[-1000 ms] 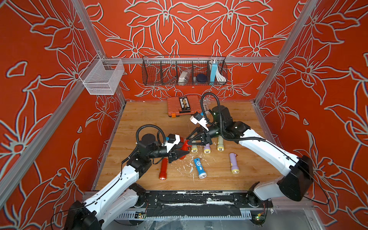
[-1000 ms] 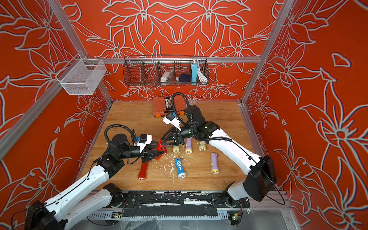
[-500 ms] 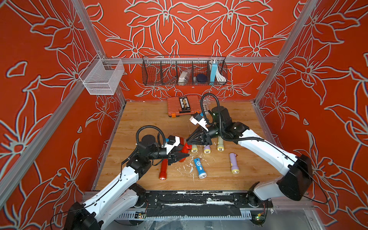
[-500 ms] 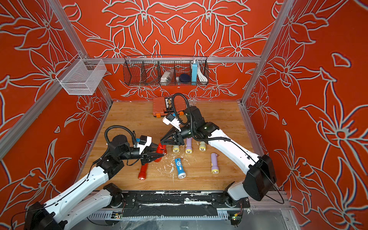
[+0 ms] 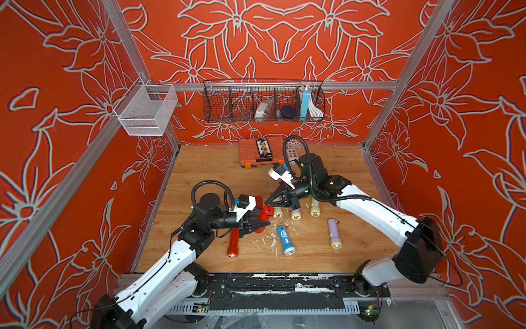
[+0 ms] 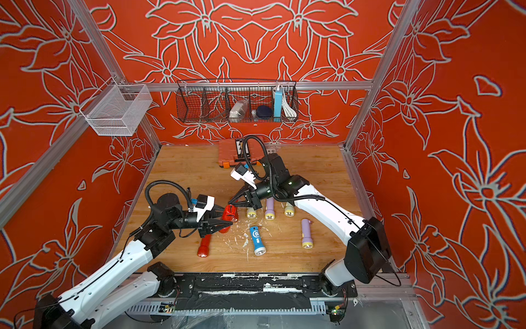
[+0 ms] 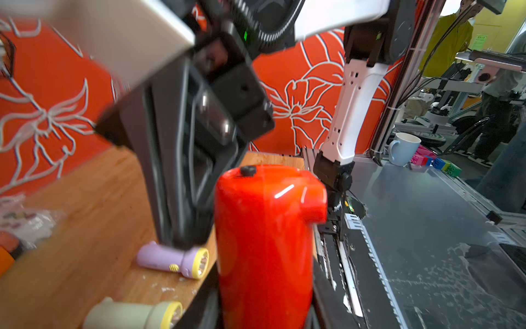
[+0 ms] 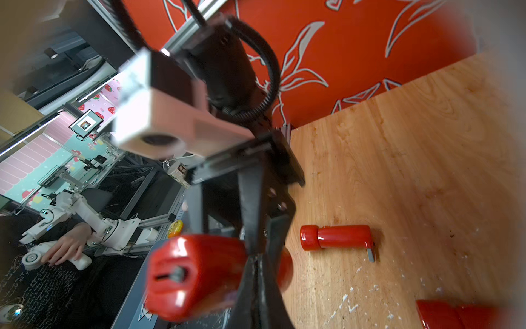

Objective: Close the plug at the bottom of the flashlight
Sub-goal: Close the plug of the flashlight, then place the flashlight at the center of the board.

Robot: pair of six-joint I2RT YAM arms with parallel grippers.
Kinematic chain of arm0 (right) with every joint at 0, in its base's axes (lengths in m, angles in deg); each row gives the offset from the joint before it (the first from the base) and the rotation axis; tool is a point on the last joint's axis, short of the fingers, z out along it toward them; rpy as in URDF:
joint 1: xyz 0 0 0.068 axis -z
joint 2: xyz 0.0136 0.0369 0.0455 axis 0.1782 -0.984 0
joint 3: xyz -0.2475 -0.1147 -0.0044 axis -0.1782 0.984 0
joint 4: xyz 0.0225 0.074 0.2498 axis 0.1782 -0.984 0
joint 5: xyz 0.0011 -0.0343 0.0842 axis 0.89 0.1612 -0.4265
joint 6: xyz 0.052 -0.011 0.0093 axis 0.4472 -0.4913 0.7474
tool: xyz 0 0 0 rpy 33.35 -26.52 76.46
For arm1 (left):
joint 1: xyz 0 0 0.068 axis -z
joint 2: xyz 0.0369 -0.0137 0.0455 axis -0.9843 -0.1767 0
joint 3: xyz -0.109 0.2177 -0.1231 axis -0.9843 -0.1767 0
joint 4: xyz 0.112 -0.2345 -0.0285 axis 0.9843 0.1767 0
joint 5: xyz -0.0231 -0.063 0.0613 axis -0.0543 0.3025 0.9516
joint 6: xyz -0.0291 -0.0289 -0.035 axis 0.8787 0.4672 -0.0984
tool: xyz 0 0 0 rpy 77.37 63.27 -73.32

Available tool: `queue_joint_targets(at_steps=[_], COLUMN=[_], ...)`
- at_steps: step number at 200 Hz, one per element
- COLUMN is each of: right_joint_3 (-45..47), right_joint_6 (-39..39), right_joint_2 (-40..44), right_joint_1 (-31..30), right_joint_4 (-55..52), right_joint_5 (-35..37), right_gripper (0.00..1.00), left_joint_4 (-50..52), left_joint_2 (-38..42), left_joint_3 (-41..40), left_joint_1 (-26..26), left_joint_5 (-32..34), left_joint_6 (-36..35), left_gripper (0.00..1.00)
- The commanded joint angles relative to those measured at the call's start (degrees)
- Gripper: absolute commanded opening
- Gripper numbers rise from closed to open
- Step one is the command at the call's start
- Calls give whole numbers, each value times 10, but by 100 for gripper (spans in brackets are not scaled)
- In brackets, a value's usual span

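The left gripper (image 5: 262, 219) is clamped round the body of a red flashlight (image 5: 267, 211) and holds it up off the wooden table (image 5: 213, 171), near the middle, with its bottom end turned toward the other arm. The right gripper (image 5: 269, 201) has its jaws pressed fully together with nothing between them, and its tip sits right at that bottom end, so it is serving as a pusher rather than a grasper.

In the right wrist view the end face shows a dark slot with a grey plug (image 8: 176, 274) lying in it. It looks mostly folded in, but the blur makes it hard to say whether it sits flush. My reading is that the closing push is nearly done. What remains is a final press if needed, then setting the flashlight down.

A second red flashlight (image 5: 233, 242) lies on the table just below the left gripper, and its metal prong sticks out at one end. Nearby are a blue flashlight (image 5: 285, 240), a purple flashlight (image 5: 333, 233) and a row of three small ones (image 5: 296, 213) under the right arm. That row crowds the right wrist if it dips. White flecks (image 5: 267, 239) litter the wood, and an orange case (image 5: 250, 152) sits at the back — well clear.
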Motion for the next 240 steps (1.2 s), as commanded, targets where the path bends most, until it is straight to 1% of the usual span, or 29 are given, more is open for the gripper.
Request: queue_joint_targets(at_steps=[1, 49, 69, 93, 116, 131, 143, 156, 173, 181, 185, 186, 187, 188, 189, 190, 191, 193, 194, 195, 197, 203, 213, 230, 236, 240], right_joint_3=[-27, -98, -104, -87, -60, -36, -13, 14, 49, 60, 66, 67, 69, 69, 70, 71, 73, 74, 74, 75, 77, 81, 89, 110, 118, 123], right_joint_6=[-45, -62, -68, -48, -22, -7, 3, 12, 13, 10, 6, 6, 3, 3, 2, 2, 0, -2, -2, -3, -3, -5, -5, 0, 2, 5], right_joint_2=[-7, -14, -9, 3, 18, 33, 49, 66, 88, 97, 101, 102, 103, 103, 104, 105, 106, 107, 107, 108, 109, 113, 119, 132, 136, 139], right_joint_1=[5, 37, 39, 39, 39, 39, 39, 39, 40, 40, 40, 40, 40, 40, 41, 40, 41, 41, 41, 41, 41, 42, 43, 45, 47, 48], right_joint_4=[-49, -80, -95, -94, -92, -85, -80, -69, -53, -49, -48, -47, -47, -47, -47, -47, -48, -48, -48, -48, -49, -50, -47, -35, -29, -25], right_joint_5=[44, 74, 118, 246, 403, 498, 575, 651, 722, 745, 753, 755, 759, 759, 760, 762, 765, 769, 769, 774, 779, 792, 813, 834, 835, 834], right_gripper=[0, 0, 0, 0, 0, 0, 0, 0, 0, 8, 13, 15, 19, 19, 22, 25, 31, 37, 37, 42, 46, 56, 68, 96, 98, 98], left_joint_4=[-46, -36, -27, -17, -2, 10, 21, 28, 37, 46, 54, 56, 58, 60, 62, 65, 67, 70, 73, 75, 79, 91, 110, 150, 164, 171], left_joint_2=[14, 21, 26, 23, 17, 9, 4, -4, -19, -28, -33, -35, -36, -37, -39, -40, -41, -44, -45, -47, -49, -58, -73, -101, -104, -124], left_joint_3=[25, 27, 27, 27, 26, 26, 27, 28, 34, 40, 45, 47, 48, 49, 50, 52, 53, 56, 58, 59, 62, 69, 81, 105, 112, 116], left_joint_1=[4, 3, 3, 3, 3, 3, 3, 3, 3, 4, 3, 4, 3, 4, 4, 3, 3, 4, 4, 3, 3, 3, 4, 4, 4, 3], left_joint_5=[-28, -34, -31, -15, 21, 56, 95, 157, 243, 281, 298, 303, 308, 313, 317, 321, 325, 333, 338, 342, 350, 378, 437, 536, 566, 585], left_joint_6=[-10, -11, -17, -20, -28, -26, -29, -19, -3, 5, 9, 11, 12, 14, 15, 16, 18, 21, 22, 24, 27, 36, 62, 94, 100, 102], left_gripper=[0, 0, 0, 0, 0, 0, 0, 0, 0, 0, 0, 0, 0, 0, 0, 0, 0, 0, 0, 0, 0, 0, 0, 0, 0, 0])
